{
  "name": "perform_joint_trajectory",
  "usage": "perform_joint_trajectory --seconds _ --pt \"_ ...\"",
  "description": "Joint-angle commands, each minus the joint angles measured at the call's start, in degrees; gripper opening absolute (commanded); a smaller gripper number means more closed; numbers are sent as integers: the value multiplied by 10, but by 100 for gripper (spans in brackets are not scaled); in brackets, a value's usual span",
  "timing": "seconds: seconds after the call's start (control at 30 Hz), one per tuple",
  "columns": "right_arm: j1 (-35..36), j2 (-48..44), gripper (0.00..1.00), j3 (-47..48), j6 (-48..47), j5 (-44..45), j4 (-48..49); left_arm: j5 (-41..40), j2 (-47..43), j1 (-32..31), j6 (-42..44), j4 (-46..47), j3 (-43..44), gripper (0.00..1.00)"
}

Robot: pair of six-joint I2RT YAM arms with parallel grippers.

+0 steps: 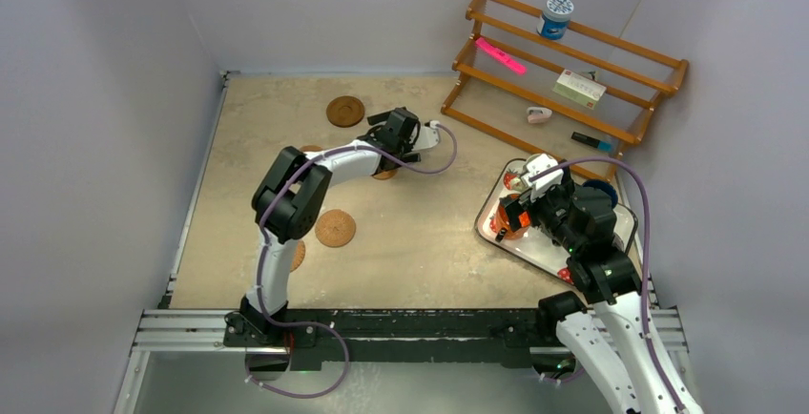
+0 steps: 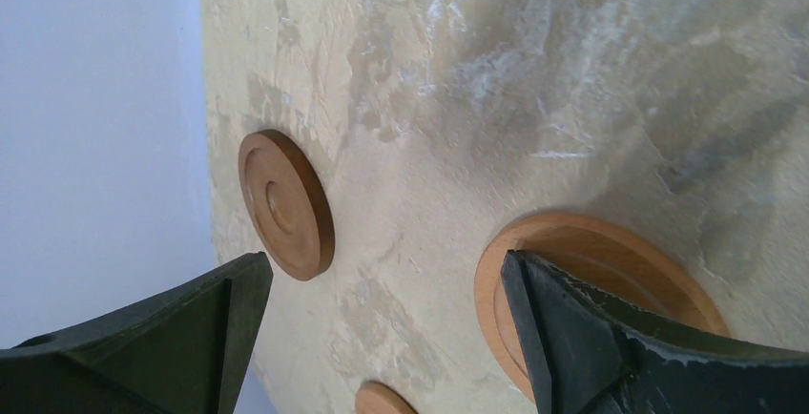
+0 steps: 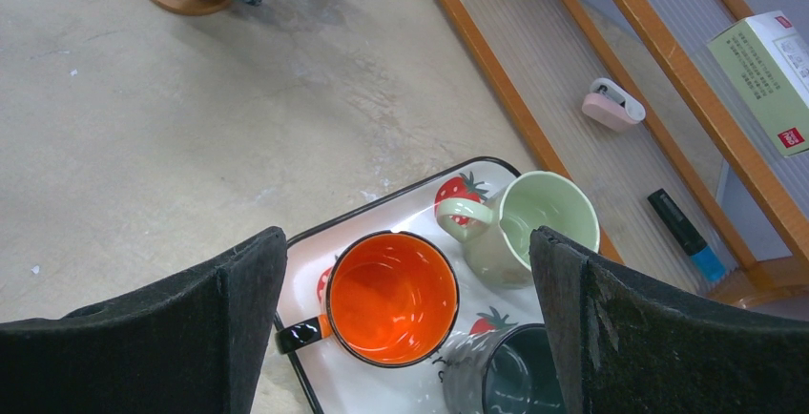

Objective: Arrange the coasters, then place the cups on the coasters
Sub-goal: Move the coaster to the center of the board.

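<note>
- Five coasters lie flat on the table, and none carries a cup.
- The darker rimmed coaster lies near the back wall.
- A light coaster lies left of centre. A half-hidden coaster sits behind the left arm, and a brown sliver shows at that arm's elbow.
- The fifth coaster lies under the left gripper, partly covered by one finger. Whether the finger touches it cannot be told.
- The left gripper is spread wide and grasps nothing.
- All the cups in view stand upright on the strawberry-print tray, at the right side of the table.
- The orange cup is at the tray's near-left part, its dark handle pointing left.
- The pale green cup stands just beside it toward the rack.
- The dark grey-teal cup is cut by the lower edge of the right wrist view.
- A dark blue cup peeks out behind the right arm.
- The right gripper hangs over the tray with the orange cup below the gap. It is released, with nothing in it.
- A wooden rack leans in the back right corner. It holds a lidded tub, a box and a marker.
</note>
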Motion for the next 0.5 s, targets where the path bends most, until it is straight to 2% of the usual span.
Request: perform_joint_trajectory --seconds 0.0,0.47 --pt "2 0 99 0 -2 1 17 -21 36 17 -12 7 16 100" --pt "2 3 99 0 -3 1 17 -11 2 28 -15 -6 -8 100"
